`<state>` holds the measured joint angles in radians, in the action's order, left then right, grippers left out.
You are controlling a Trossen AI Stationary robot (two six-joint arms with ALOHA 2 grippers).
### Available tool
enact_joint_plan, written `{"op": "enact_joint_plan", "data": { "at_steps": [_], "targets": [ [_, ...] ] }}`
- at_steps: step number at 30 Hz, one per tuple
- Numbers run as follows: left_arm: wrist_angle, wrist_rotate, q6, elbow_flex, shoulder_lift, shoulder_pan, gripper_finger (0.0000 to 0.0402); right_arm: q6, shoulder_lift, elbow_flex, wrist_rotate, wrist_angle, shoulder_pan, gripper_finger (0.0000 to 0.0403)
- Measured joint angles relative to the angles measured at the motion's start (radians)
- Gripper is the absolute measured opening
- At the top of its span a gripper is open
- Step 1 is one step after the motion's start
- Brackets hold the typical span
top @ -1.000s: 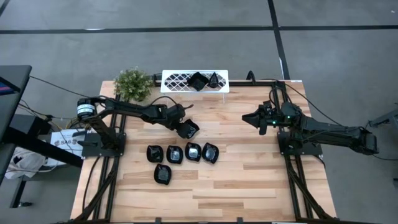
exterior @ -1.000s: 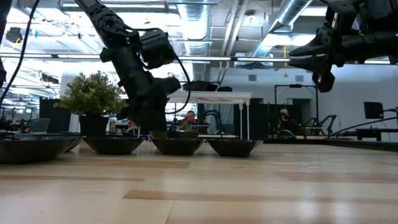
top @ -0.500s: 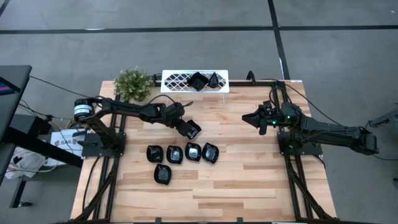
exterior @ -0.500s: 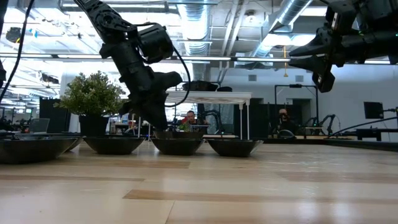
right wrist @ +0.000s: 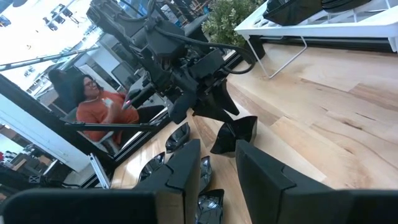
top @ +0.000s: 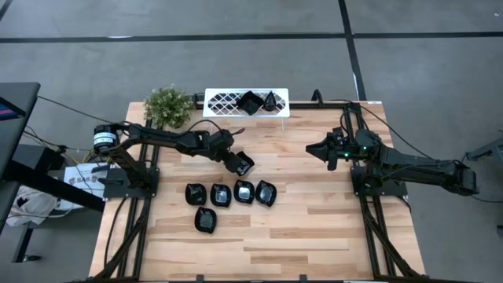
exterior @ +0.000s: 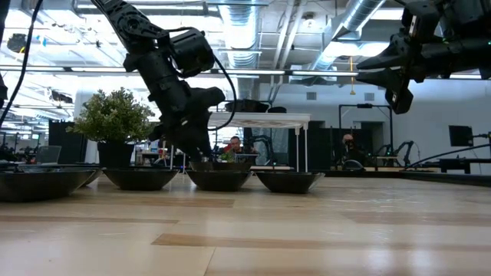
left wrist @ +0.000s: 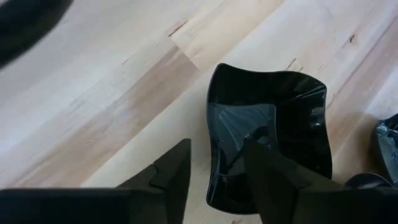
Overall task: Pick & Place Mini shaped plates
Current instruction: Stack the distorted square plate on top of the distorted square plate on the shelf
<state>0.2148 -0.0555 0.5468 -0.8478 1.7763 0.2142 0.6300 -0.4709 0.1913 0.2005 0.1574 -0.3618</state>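
A square black mini plate with a wavy rim (left wrist: 283,112) lies just beyond the row of plates, left of the table's middle (top: 245,164). My left gripper (left wrist: 217,152) points steeply down at it, open, one finger over the hollow and one outside the rim. In the right wrist view this plate (right wrist: 239,132) looks tipped up on one side. Several more black plates (top: 232,193) rest in a row nearer the front, with one (top: 205,220) in front of them. My right gripper (top: 314,149) hangs open and level above the table's right half, holding nothing. My left gripper straddles the square plate's rim (left wrist: 211,165) from above, slanting down. One finger (left wrist: 264,168) is over the plate's hollow and the other (left wrist: 174,171) is outside it. The gap is far wider than the rim, and I cannot tell whether either finger touches the plate.
A white lattice rack (top: 224,101) stands at the far edge with two black plates (top: 251,103) on it. A small green plant (top: 167,106) sits to its left. Bare wood (top: 314,228) lies to the right of the row and in front of it.
My left gripper has stayed over the square plate and tipped a little. The right arm has kept still.
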Motion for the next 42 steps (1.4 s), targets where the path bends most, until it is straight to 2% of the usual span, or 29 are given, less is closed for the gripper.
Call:
{"op": "enact_joint_plan", "data": {
  "at_steps": [4,8,26,32,39,42],
  "targets": [
    [-0.007,-0.002,0.0,0.0,0.0,0.0,0.0171,0.0,0.0,0.0,0.0,0.0,0.0,0.0098],
    [-0.036,-0.003,0.002,0.0,0.032,0.0,0.0176,0.0,0.0,0.0,0.0,0.0,0.0,0.0098],
    [-0.071,-0.004,0.019,0.001,0.094,-0.007,0.0133,0.026,0.0,0.0,-0.019,0.001,0.0,0.0098],
    [-0.067,-0.004,0.019,0.001,0.072,-0.007,0.0094,0.04,0.0,0.0,-0.019,0.0,0.0,0.0098],
    [-0.068,-0.003,0.012,0.001,0.066,-0.007,0.0014,0.042,0.0,0.0,-0.019,0.0,0.0,0.0098],
    [-0.072,-0.003,0.01,0.0,0.065,-0.007,0.0009,0.042,0.0,0.0,-0.022,0.0,0.0,0.0098]
  ]
}}
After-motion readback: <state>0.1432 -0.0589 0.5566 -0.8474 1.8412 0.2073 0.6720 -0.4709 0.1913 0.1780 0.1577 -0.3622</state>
